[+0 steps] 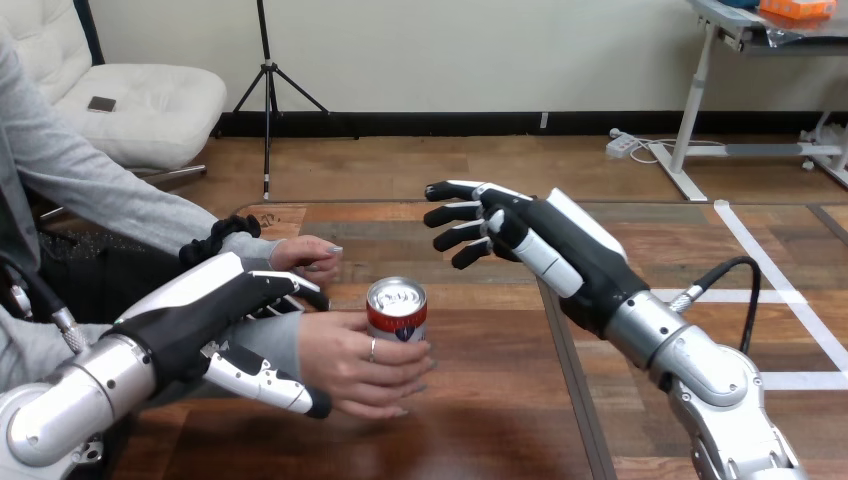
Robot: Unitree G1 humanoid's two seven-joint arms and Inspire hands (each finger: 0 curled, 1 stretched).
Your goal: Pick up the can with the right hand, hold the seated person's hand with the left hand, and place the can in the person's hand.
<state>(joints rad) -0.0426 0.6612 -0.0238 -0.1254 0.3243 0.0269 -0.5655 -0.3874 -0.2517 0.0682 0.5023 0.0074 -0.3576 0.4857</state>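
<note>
We read the can [396, 310] upright in the person's hand [355, 365], our right hand [560, 250] up-right of it with fingers spread, and our left hand [200, 310] probably clasping the wrist [285, 338].

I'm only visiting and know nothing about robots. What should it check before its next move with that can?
1. The red and silver metal can stands upright in the person's hand, with the person's fingers round it: ok.
2. The right robot hand is clear of the can, fingers straight: ok.
3. The left robot hand is on the person's wrist, fingers over, thumb under: ok.
4. Whether the person grips the can firmly enough: cannot tell.
5. The person's other hand rests on the wooden table, apart from the right arm: ok.
</note>
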